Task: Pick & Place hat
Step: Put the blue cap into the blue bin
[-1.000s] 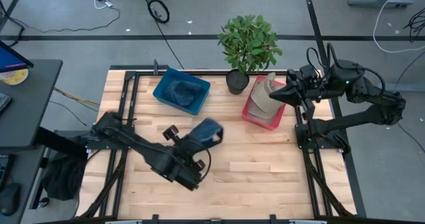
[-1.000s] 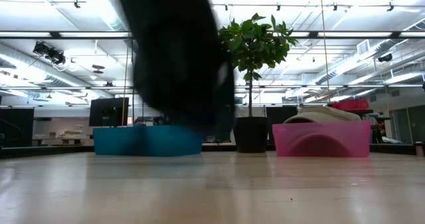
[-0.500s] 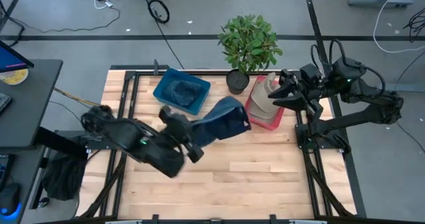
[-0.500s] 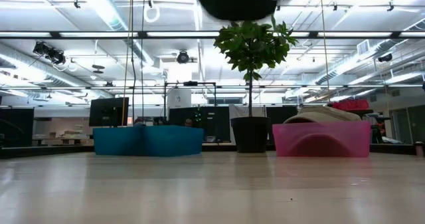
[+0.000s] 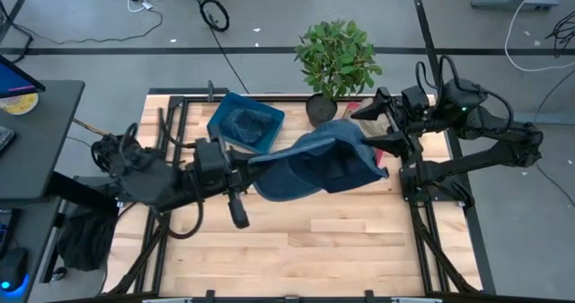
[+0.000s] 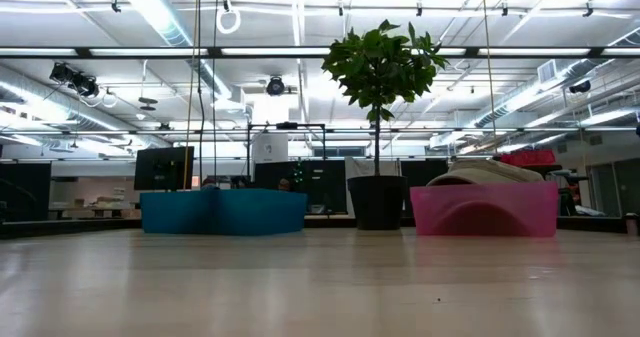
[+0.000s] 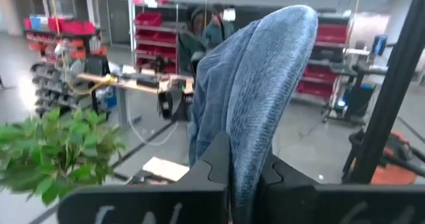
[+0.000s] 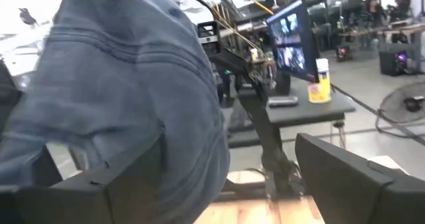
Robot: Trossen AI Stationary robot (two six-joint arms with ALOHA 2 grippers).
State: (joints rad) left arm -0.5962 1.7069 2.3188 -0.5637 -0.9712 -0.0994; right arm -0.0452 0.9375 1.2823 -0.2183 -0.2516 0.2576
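Wooden slats make up the worktop [image 5: 341, 240], which fills the middle of the high view, with a blue bin [image 5: 245, 123] at upper centre-left, a potted plant [image 5: 336, 58] at upper centre and a pink bin [image 5: 382, 155] mostly covered just right of centre. From the low view, the pink bin already carries a tan hat [image 6: 487, 175], and both arms are out of that frame, so they are raised well off the wood. The blue denim hat [image 5: 316, 162] hangs in the air in the centre of the high view, stretched between the two arms, which looks like a hand-over from one side to the other, probably so the right arm can set it down at the bins on its side. The left gripper [image 5: 250, 162], at centre-left, has its fingers [image 7: 219, 159] clenched on the hat's edge, the cloth rising out from between them in the left wrist view. The right gripper [image 5: 384, 126], at upper right, has its fingers [image 8: 345, 171] spread wide; in the right wrist view the denim lies against one finger and partly fills the gap between them, but they have not closed on it. Whether the other finger touches the cloth cannot be made out.
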